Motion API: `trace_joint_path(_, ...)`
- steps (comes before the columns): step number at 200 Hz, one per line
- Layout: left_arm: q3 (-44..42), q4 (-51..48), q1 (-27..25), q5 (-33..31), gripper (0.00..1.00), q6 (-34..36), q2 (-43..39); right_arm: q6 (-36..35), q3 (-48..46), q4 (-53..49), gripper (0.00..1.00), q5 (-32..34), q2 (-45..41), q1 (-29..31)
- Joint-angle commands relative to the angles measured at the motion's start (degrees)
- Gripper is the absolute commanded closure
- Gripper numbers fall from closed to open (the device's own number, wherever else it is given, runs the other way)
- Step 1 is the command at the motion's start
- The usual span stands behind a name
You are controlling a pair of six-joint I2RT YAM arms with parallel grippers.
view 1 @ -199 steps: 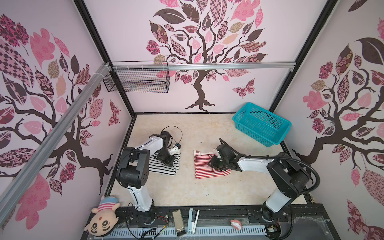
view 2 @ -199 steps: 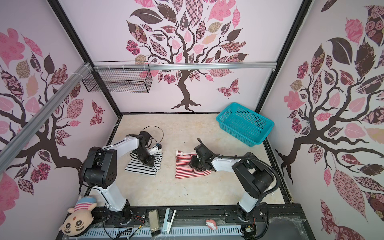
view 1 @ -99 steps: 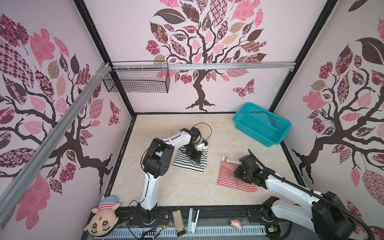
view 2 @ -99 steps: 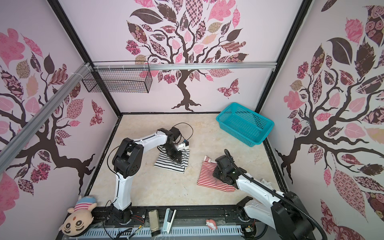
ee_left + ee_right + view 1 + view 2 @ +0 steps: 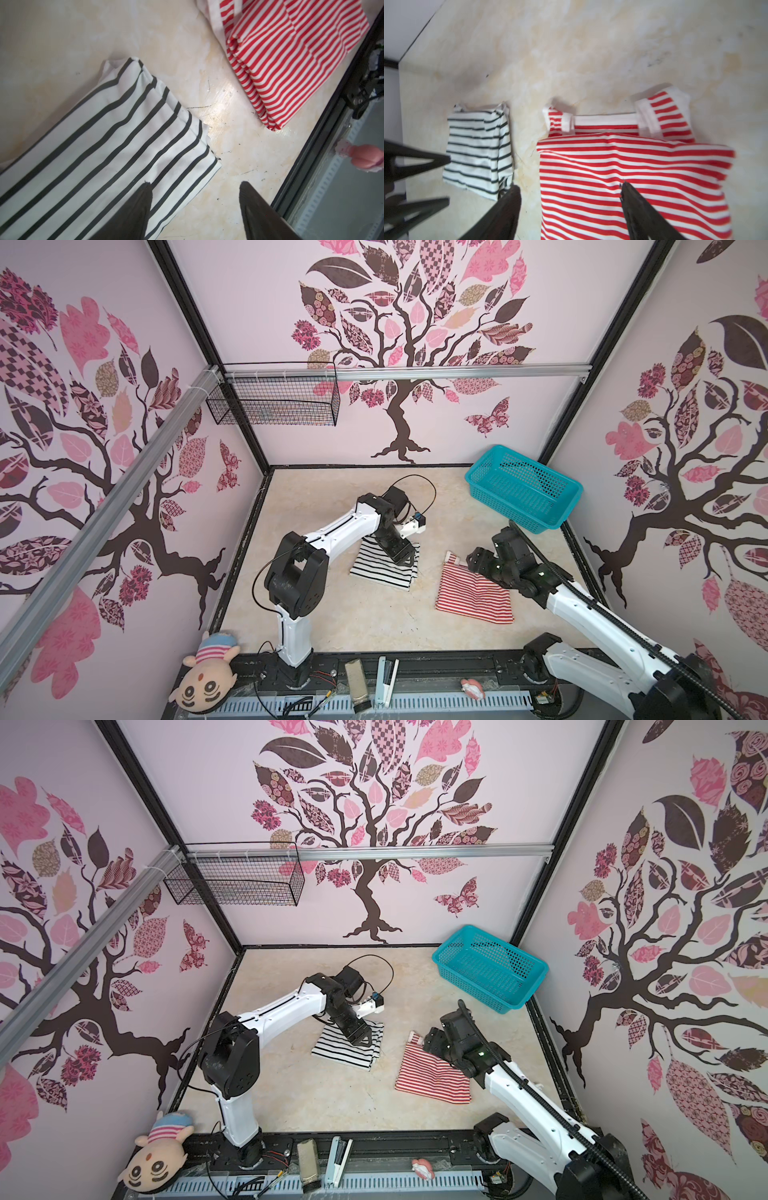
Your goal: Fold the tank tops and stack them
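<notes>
The folded black-and-white tank top [image 5: 378, 572] and red-and-white tank top [image 5: 469, 599] lie side by side, apart, on the beige desk [image 5: 353, 626]. In both top views a gripper hides each top's far edge. The left gripper [image 5: 194, 185] and right gripper [image 5: 569, 185] are both spread, holding nothing. A teal basket [image 5: 509, 506] stands at the far right corner.

**Bright, even light; right wrist view soft**

Both top views evenly lit, diffuse; only faint soft shadows; wide-angle bowing toward frame edges. Left wrist view crisp, with glare patch on tabletop [image 5: 224, 97]. Right wrist view smeared across red-and-white top [image 5: 623, 162], possibly motion blur; near foreground dark, out of focus.
</notes>
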Motion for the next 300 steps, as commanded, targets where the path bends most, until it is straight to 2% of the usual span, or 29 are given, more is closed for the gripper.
trace_joint_path(1, 0.90, -1.14, -3.00, 1.63, 0.25, 0.37, 1.29, -2.63, -2.33, -7.38, 0.11, 0.15, -3.83, -5.51)
trace_joint_path(13, 1.05, -1.06, -4.85, 1.71, 0.25, 0.58, 2.50, -2.32, -3.95, -7.59, 0.10, -1.15, -6.22, -8.07)
trace_joint_path(39, 1.88, 0.98, -8.75, 3.06, 0.24, 0.14, 5.29, 3.21, -6.73, -9.36, 0.09, -0.14, -8.45, -8.24)
trace_joint_path(78, 9.12, 2.59, -9.90, 8.83, 0.24, -3.27, 12.22, 11.19, -14.54, -8.37, 0.11, -2.37, -13.36, -8.24)
trace_joint_path(128, 19.91, 3.04, -9.96, 9.60, 0.24, -8.86, 21.86, 14.13, -16.33, -12.85, 0.13, 0.12, -18.54, -8.24)
trace_joint_path(163, 24.37, 2.90, -10.28, 11.08, 0.25, -11.31, 26.55, 14.97, -18.78, -12.76, 0.17, -1.79, -19.76, -8.24)
trace_joint_path(228, 26.17, 5.04, -11.86, 9.41, 0.29, -14.15, 29.84, 15.21, -19.07, -14.16, 0.24, -1.70, -19.86, -8.24)
trace_joint_path(244, 27.43, 3.79, -12.05, 8.88, 0.35, -14.05, 31.24, 14.86, -19.01, -14.00, 0.26, -2.15, -19.21, -8.23)
trace_joint_path(257, 27.91, 3.02, -12.07, 8.94, 0.44, -13.96, 32.06, 14.62, -19.00, -13.57, 0.27, -2.65, -18.56, -8.19)
trace_joint_path(300, 27.23, 3.30, -11.81, 7.48, 0.84, -13.43, 31.57, 12.67, -18.25, -12.93, 0.31, -4.19, -15.43, -8.15)
